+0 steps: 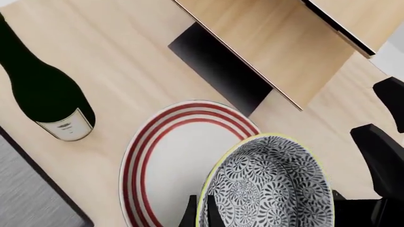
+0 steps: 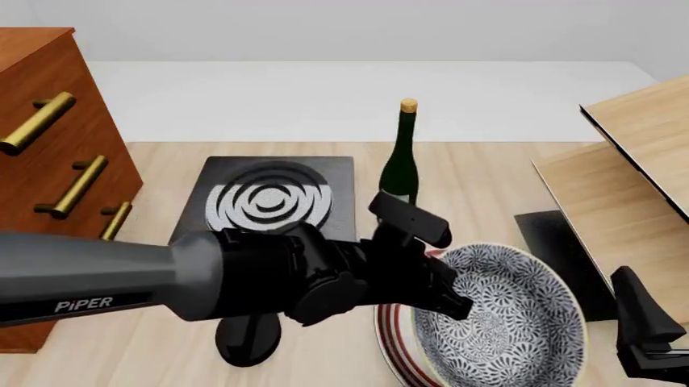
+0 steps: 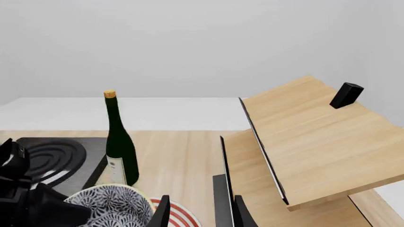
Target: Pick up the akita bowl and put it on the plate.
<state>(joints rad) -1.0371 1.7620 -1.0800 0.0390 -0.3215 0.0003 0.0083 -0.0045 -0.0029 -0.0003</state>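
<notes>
The akita bowl (image 2: 511, 322), black-and-white patterned with a pale yellow rim, hangs tilted above the right part of the plate (image 2: 394, 343). My left gripper (image 2: 444, 297) is shut on the bowl's back-left rim. In the left wrist view the rim passes between the two fingers (image 1: 189, 215), and the bowl (image 1: 268, 187) overlaps the red-ringed plate (image 1: 170, 161). My right gripper (image 2: 646, 330) stands open at the table's near right, apart from the bowl. In the right wrist view its fingers (image 3: 162, 213) frame the edges of the plate (image 3: 180, 216) and bowl (image 3: 107, 204), holding nothing.
A dark green wine bottle (image 2: 401, 161) stands just behind the plate. A black stove (image 2: 269, 201) with grey rings lies at the back left. A wooden drawer cabinet (image 2: 48, 145) fills the left. A wooden shelf unit (image 2: 635, 185) and a black slab (image 2: 554, 242) stand at the right.
</notes>
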